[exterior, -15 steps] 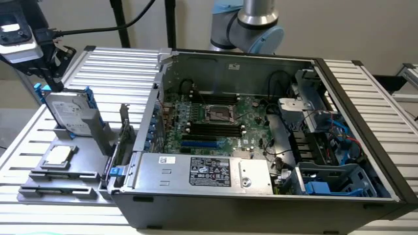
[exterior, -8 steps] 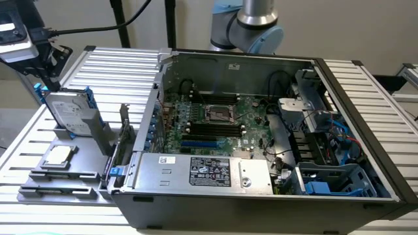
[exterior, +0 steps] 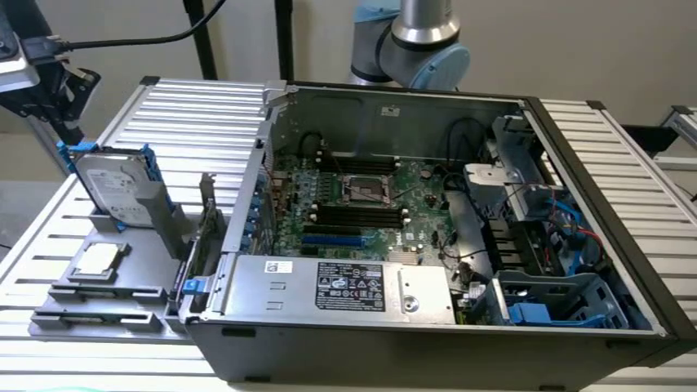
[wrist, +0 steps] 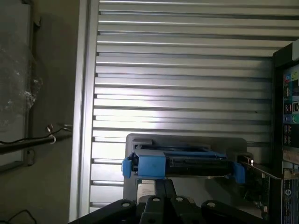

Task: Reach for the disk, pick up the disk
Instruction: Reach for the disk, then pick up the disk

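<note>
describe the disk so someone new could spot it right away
Find the big open dark-grey metal computer case; beside it, on the exterior view's left, sits a grey plastic holder tray. The disk is the flat silver-grey metal hard drive standing upright in that tray. Unlike the small square silver chip lying flat in front, it wears blue plastic rails.

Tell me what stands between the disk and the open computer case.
In the exterior view, a dark card stands on edge in the grey holder, between the upright disk and the computer case.
</note>
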`<action>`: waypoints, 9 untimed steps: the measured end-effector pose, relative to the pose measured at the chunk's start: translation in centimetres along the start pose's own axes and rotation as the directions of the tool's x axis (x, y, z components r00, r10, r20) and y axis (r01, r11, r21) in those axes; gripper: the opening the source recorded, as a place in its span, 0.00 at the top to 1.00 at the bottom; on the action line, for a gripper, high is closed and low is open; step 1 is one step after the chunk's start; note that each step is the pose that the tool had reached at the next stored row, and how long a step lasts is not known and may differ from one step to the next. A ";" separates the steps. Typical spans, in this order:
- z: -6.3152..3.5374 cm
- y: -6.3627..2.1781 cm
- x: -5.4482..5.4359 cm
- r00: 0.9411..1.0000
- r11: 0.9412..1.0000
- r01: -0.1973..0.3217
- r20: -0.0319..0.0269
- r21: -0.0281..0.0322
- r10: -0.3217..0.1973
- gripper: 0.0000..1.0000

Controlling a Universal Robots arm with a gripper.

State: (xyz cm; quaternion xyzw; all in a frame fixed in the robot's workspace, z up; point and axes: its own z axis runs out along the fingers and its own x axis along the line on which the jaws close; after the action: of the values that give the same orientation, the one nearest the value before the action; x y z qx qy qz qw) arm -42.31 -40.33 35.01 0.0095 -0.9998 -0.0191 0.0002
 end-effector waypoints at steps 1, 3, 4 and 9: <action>0.01 0.22 0.2 1.000 1.000 0.000 0.000 0.000 0.000 0.89; 0.02 0.75 0.3 1.000 1.000 0.000 0.000 0.001 0.000 0.89; 0.02 0.93 0.3 1.000 1.000 0.000 0.000 0.002 0.000 0.89; 0.02 0.97 0.4 1.000 1.000 0.000 0.000 0.002 0.000 0.89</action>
State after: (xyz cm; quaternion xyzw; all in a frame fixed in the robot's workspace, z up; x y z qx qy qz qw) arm -42.68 -39.36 35.02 0.0096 -0.9998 -0.0183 0.0002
